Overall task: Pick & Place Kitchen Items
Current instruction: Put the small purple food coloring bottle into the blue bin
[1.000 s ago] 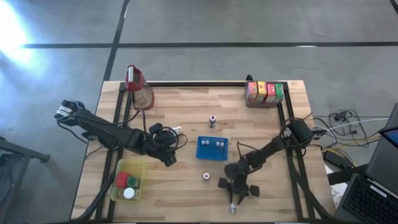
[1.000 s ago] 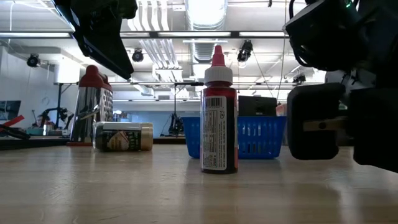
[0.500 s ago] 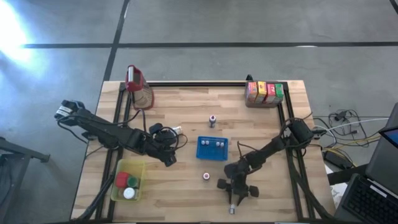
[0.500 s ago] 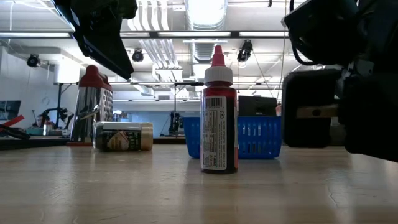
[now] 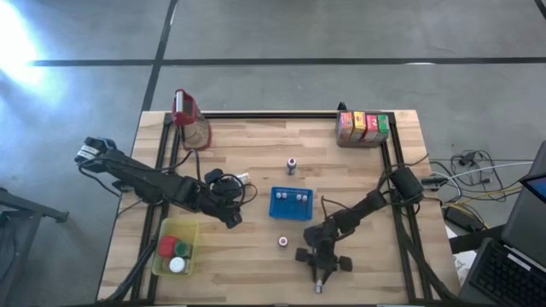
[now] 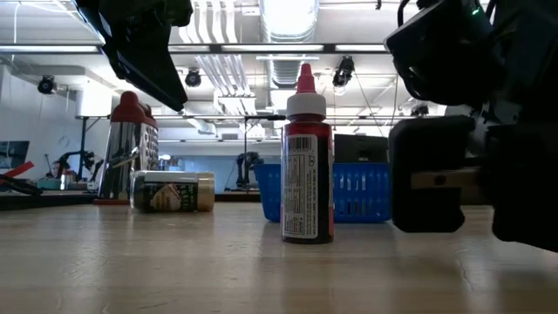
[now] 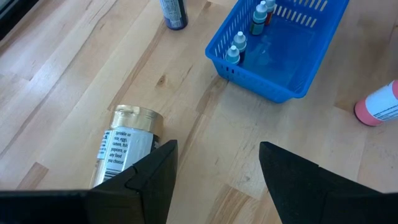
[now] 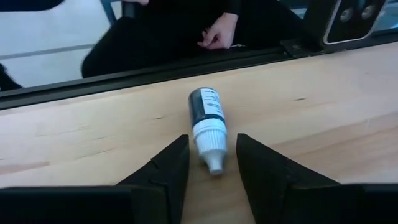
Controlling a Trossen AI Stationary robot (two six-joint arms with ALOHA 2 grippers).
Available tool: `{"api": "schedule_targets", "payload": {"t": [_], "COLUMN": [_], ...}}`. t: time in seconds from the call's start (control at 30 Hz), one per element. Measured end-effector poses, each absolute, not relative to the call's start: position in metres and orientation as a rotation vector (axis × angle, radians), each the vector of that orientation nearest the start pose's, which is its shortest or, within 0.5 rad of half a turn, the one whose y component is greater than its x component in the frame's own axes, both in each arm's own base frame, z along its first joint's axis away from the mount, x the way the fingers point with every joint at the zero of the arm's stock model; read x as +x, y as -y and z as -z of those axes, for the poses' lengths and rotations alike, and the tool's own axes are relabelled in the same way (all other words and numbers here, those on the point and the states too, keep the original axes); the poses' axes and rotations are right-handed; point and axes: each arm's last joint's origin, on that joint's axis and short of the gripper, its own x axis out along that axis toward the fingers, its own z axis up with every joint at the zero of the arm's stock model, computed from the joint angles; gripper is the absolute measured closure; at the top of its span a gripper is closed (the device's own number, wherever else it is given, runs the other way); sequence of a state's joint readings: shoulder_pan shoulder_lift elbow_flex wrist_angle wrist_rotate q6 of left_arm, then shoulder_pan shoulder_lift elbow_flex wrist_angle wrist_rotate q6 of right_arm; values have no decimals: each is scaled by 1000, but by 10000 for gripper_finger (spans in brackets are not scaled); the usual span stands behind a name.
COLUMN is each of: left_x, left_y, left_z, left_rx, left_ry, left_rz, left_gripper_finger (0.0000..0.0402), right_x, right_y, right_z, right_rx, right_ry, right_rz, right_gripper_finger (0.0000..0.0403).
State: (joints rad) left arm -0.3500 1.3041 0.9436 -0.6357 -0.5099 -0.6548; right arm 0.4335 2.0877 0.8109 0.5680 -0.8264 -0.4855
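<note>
The right pincer hangs low over the near edge of the bench, its fingers apart and pointing at a small dark bottle with a white cap that lies on its side just beyond the tips. The bottle's long axis runs almost in line with the pincer's reach, cap end towards the fingers, so I'd judge the fingers need only slide forward to straddle it. From above, that bottle is a mere speck at the bench's near edge; only the right wrist view shows how it lies.

The left pincer waits on the left side, fingers spread and empty, with a gold-lidded jar lying on its side just beside it. The right arm is clearly nearer the fallen bottle.

The blue basket sits mid-bench with small bottles inside. The level view adds a red-labelled bottle standing upright in front of the basket.
</note>
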Motion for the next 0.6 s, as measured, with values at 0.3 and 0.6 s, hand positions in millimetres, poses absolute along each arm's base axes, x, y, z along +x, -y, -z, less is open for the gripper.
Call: {"api": "schedule_targets", "payload": {"t": [0.3, 0.6], "left_x": [241, 241], "left_y": [73, 73], "left_z": [-250, -250], "left_rx": [-193, -193], "left_ry": [-806, -806], "left_rz": [-428, -427], "left_gripper_finger": [170, 170], "right_x": [302, 302], "right_y": [-164, -164], "right_z": [-59, -59], "right_rx": [-227, -224], "right_ry": [-443, -442], "right_rz": [-1377, -1386], "right_gripper_finger": [321, 339]}}
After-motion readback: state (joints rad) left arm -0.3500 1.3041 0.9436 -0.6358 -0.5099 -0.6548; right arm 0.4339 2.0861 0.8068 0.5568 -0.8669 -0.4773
